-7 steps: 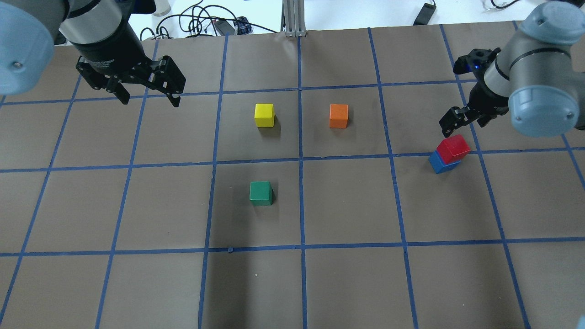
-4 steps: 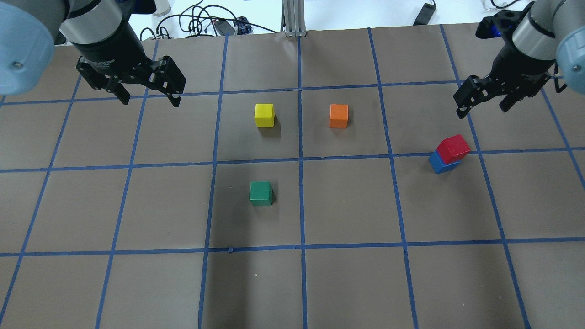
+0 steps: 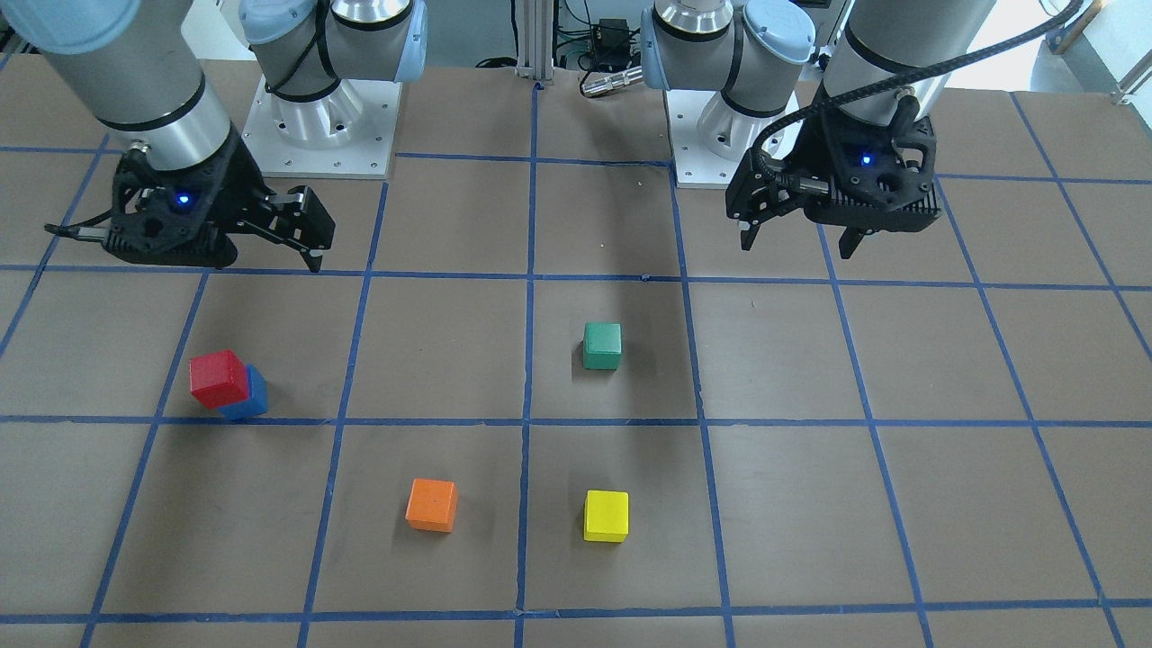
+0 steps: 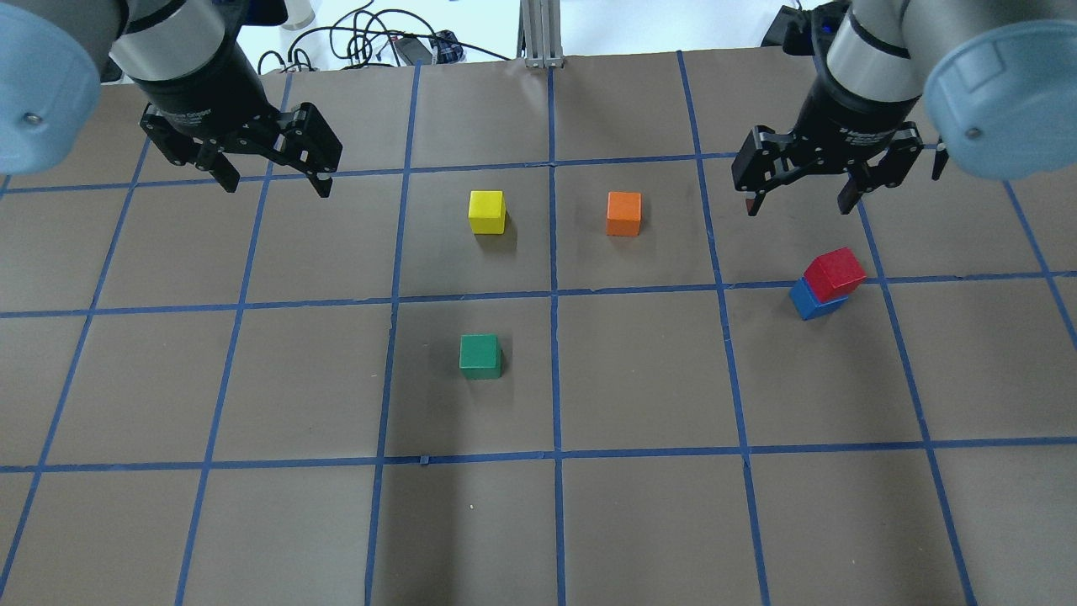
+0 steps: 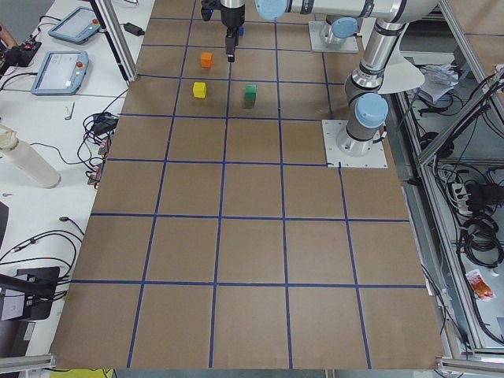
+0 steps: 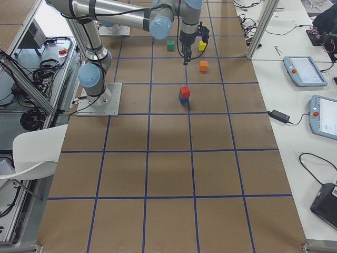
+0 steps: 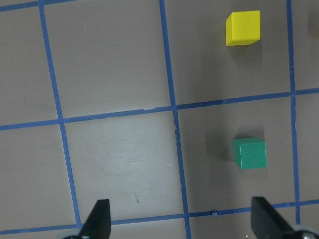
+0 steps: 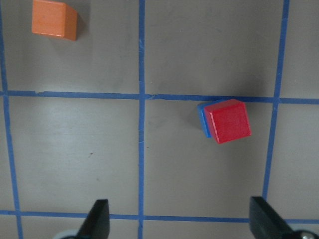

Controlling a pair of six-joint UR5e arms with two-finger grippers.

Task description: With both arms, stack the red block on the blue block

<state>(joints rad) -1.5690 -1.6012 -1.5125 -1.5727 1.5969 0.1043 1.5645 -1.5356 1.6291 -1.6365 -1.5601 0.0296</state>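
Note:
The red block [image 4: 835,273] sits on top of the blue block [image 4: 809,301] on the right of the table, turned a little and offset, so a blue edge shows. The stack also shows in the front view, red block [image 3: 219,378] on blue block [image 3: 254,397], and in the right wrist view [image 8: 230,121]. My right gripper [image 4: 798,206] is open and empty. It hangs above the table just beyond the stack and touches nothing. My left gripper [image 4: 276,187] is open and empty at the far left, well away from the stack.
A yellow cube [image 4: 487,210] and an orange cube [image 4: 623,213] sit at the middle far side. A green cube [image 4: 480,355] sits nearer the middle. Blue tape lines grid the brown table. Cables lie beyond the far edge.
My right gripper has moved from beside the red block to a spot up and to the left, and has turned to face square on. The stack and my left arm have not moved.

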